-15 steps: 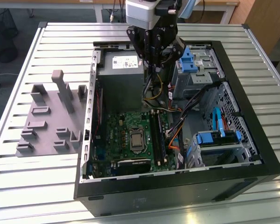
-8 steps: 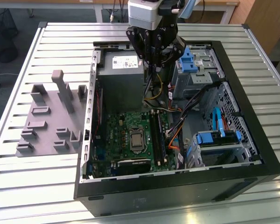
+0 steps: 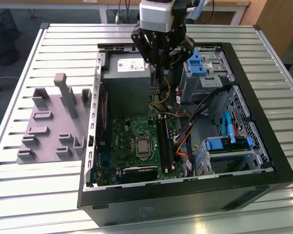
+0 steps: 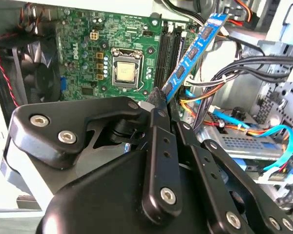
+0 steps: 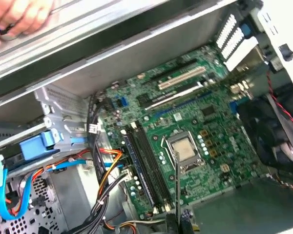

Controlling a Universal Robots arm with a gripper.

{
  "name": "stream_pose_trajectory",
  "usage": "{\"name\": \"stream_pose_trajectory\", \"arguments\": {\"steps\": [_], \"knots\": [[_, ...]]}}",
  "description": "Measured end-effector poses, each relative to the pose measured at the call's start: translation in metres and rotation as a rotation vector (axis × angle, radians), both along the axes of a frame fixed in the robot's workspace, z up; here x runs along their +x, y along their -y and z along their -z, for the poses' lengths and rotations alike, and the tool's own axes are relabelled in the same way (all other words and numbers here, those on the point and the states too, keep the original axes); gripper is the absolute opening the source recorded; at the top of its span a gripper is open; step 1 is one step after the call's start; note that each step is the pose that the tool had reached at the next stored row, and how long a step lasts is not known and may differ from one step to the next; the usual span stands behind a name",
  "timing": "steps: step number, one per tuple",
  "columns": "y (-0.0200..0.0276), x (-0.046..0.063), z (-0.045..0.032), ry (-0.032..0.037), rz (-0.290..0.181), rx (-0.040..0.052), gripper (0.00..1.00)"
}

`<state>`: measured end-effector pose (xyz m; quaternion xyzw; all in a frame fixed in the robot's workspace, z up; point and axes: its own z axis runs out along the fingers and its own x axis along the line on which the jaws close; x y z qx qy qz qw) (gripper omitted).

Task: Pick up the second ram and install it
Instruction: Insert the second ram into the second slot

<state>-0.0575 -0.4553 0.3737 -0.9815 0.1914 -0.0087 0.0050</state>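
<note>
Gripper (image 3: 155, 66) hangs at upper centre of the exterior view, over the back part of the open PC case (image 3: 278, 161), fingers pointing down. Closed tight on the second ram (image 4: 193, 48): in the second wrist view the black fingertips (image 4: 159, 105) pinch one end of the blue stick, and the rest juts out past them at a slant, chips facing the cam. In the first wrist view the ram (image 5: 176, 180) shows edge-on, a thin line running from the gripper (image 5: 178, 222) across the gap btwn CPU socket (image 5: 184, 148) and the black memory slots (image 5: 146, 165). It's up in the air above the motherboard (image 3: 127, 141), not seated in any slot; slots (image 3: 164, 136) sit lower centre-right on the board in the exterior view, well below the fingers.

Grey fixture tray (image 3: 44, 131) w/ upright posts lies on the slatted table (image 3: 39, 195), at the exterior view's left, just beside the case. PSU (image 3: 124, 78) is just left of the gripper's fingers in the exterior view. Blue drive caddies (image 3: 222, 144) and cable bundles (image 4: 244, 68) are at the exterior view's right. Case fan (image 4: 44, 68) is next to the board. A person's hand (image 5: 17, 17) rests outside the case wall.
</note>
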Motion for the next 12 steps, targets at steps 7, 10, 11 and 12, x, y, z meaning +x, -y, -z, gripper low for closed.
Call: {"name": "stream_pose_trajectory", "arguments": {"steps": [7,10,11,12], "knots": [[0.0000,0.0000,0.0006,0.0000,-0.107,0.0000,0.14],[0.0000,0.0000,0.0010,0.0004,-0.156,-0.0001,0.14],[0.0000,0.0000,0.0011,0.0005,-0.170,-0.0001,0.14],[0.0000,0.0000,0.0013,0.0007,-0.186,-0.0001,0.14]]}}
